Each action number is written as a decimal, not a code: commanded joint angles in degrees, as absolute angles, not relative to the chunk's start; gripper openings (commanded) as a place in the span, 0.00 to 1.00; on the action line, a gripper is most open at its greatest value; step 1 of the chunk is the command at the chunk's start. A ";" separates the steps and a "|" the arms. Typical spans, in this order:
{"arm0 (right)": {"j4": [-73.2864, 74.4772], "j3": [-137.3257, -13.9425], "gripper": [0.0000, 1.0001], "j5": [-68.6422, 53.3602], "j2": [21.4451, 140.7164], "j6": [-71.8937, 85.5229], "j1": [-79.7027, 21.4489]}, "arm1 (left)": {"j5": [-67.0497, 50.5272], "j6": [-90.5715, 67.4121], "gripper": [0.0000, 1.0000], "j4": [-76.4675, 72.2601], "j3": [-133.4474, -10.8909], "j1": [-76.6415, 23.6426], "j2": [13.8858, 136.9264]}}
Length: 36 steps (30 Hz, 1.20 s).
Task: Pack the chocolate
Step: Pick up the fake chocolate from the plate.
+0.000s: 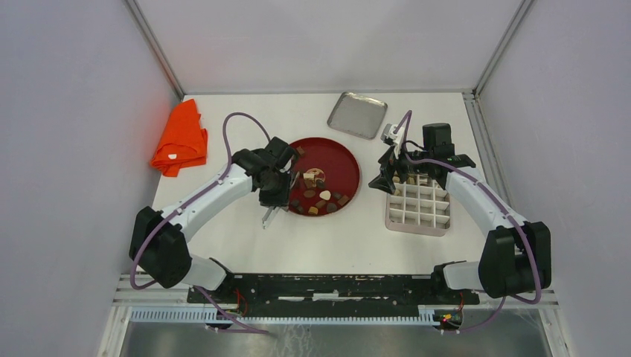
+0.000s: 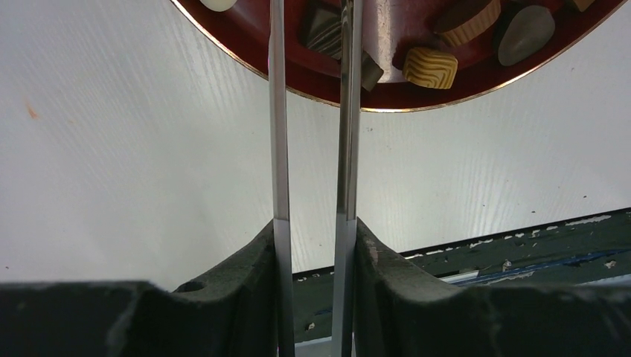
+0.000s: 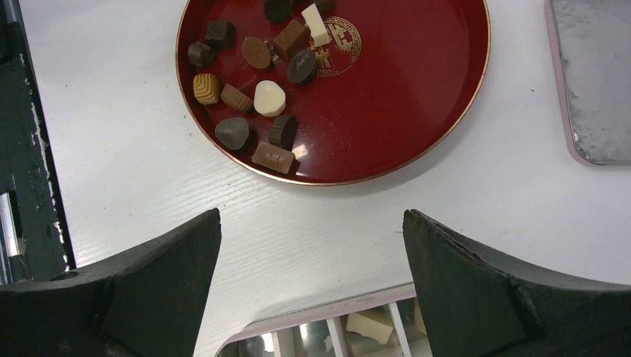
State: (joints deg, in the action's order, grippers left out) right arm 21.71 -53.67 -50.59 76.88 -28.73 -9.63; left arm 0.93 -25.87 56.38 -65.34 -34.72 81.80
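Chocolate [image 3: 269,98] lay mostly clustered on the near-left part of the red plate [image 3: 417,89], with a few cream pieces sitting in the far compartments of the white divided tray [image 1: 419,212]. The left gripper [image 1: 272,196] reached over the plate's rim with its two thin metal blades slightly parted, a dark striped piece [image 2: 321,33] lying between them but not visibly pinched. The right gripper [image 3: 311,223] hung spread wide above the tray's far edge, apart from the plate.

Bright even light, soft shadows, sharp thruout.
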 commanded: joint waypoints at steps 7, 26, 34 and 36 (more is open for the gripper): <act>21.63 -55.62 0.98 -52.29 77.10 -29.97 -9.74 | -2.28 -22.97 0.41 53.68 -65.97 -33.71 82.24; 21.98 -55.78 0.98 -52.65 77.18 -30.15 -9.74 | -3.69 -22.45 0.40 53.11 -63.33 -32.76 83.20; 22.41 -55.93 0.98 -52.65 77.18 -30.50 -9.71 | -3.17 -22.33 0.33 52.65 -63.63 -32.70 84.39; 22.53 -55.96 0.98 -52.72 77.17 -30.54 -9.74 | -3.02 -22.24 0.28 52.76 -63.63 -32.73 84.41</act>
State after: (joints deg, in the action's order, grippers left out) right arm 22.02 -53.74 -51.03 76.90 -29.45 -9.63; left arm -2.20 -25.04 54.24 -63.33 -32.97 84.25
